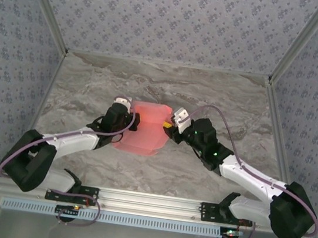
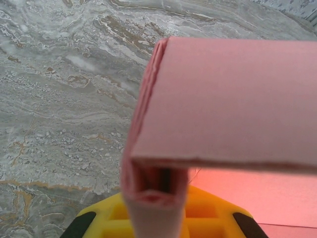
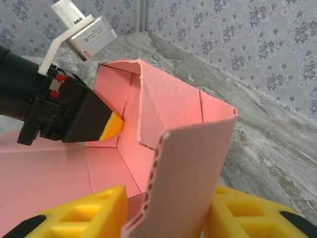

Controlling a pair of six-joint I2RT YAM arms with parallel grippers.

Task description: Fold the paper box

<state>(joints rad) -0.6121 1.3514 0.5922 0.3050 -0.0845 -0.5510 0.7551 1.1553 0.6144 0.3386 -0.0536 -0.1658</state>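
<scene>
The salmon-pink paper box (image 1: 143,130) lies partly folded in the middle of the marble table, its far walls raised and a flat panel reaching toward me. My left gripper (image 1: 132,121) is at its left side, shut on a doubled side wall (image 2: 148,148) that stands between the yellow fingers (image 2: 208,213). My right gripper (image 1: 168,129) is at the right side, part open around an upright flap (image 3: 193,173) with a corrugated cut edge. In the right wrist view the left gripper's yellow fingertip (image 3: 113,128) presses the inside of the far wall (image 3: 163,99).
The grey marble table (image 1: 221,98) stretches all round the box. Patterned walls with metal corner posts (image 1: 49,15) close in the back and both sides. An aluminium rail (image 1: 147,200) with the arm bases runs along the near edge.
</scene>
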